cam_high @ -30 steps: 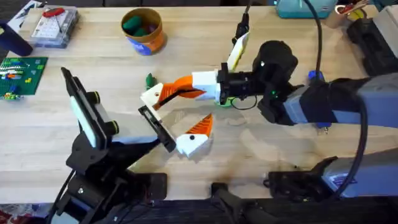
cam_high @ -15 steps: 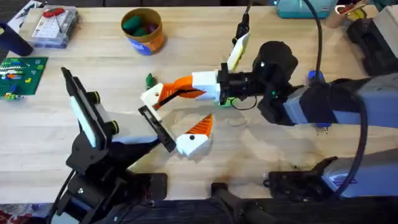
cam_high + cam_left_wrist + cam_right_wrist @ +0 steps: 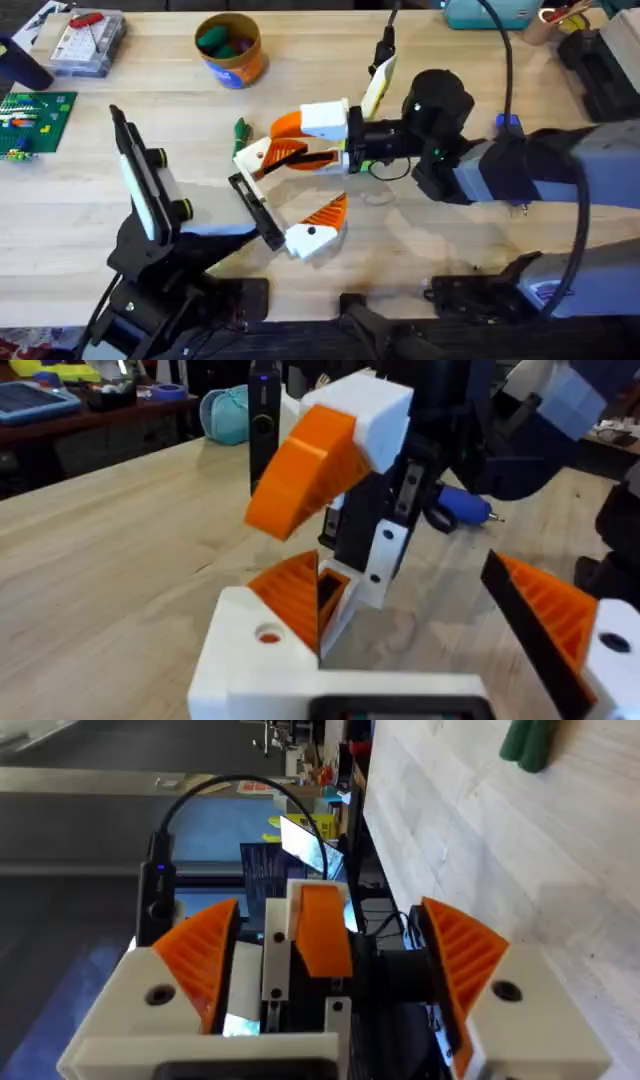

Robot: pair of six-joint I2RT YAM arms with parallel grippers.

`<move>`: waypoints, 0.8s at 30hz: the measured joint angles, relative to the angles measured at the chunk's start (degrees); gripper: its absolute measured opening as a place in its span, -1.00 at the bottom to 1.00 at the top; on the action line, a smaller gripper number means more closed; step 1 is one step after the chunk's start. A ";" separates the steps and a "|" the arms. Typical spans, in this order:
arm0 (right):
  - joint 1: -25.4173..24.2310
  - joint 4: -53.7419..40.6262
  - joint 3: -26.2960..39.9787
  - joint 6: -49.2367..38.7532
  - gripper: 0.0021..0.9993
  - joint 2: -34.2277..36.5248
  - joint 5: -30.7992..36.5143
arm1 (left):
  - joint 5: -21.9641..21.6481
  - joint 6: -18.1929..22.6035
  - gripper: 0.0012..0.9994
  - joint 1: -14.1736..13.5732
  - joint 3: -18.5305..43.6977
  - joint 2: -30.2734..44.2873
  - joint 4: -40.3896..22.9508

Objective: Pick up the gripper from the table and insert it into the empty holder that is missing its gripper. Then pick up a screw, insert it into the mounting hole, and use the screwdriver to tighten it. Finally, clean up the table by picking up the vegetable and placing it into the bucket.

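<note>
- Reaching toward mid-worktop, right claw [image 3: 300, 140] spread, around the left arm's finger mount.
- Left claw [image 3: 290, 195] spread.
- Vegetable [image 3: 240, 128] beside them; bucket [image 3: 230, 48] near far edge.

Black arms, black cables, white fingers [image 3: 150, 995] with orange ribbed pads.

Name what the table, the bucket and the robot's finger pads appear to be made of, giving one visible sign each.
Table: wood, matte; grain lines and plank seams.
Bucket: probably plastic or card; smooth orange wall.
Finger pads: likely moulded or printed plastic; even orange ribbing.
</note>
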 joint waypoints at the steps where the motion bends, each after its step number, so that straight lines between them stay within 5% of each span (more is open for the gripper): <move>1: 0.00 0.01 0.00 0.00 0.99 0.00 0.02 | 0.13 0.00 0.98 0.00 0.00 0.00 0.00; 13: -0.47 -0.08 -0.02 0.00 0.99 0.00 0.58 | 0.61 0.00 0.98 0.00 0.00 0.00 0.00; 18: -4.34 -0.58 -0.02 -0.81 0.99 0.00 0.58 | 0.62 0.00 0.98 0.00 0.00 0.00 0.00; 24: -9.97 -14.62 4.26 -7.00 0.99 -0.31 -0.36 | 0.65 0.00 0.98 0.00 0.00 0.00 0.00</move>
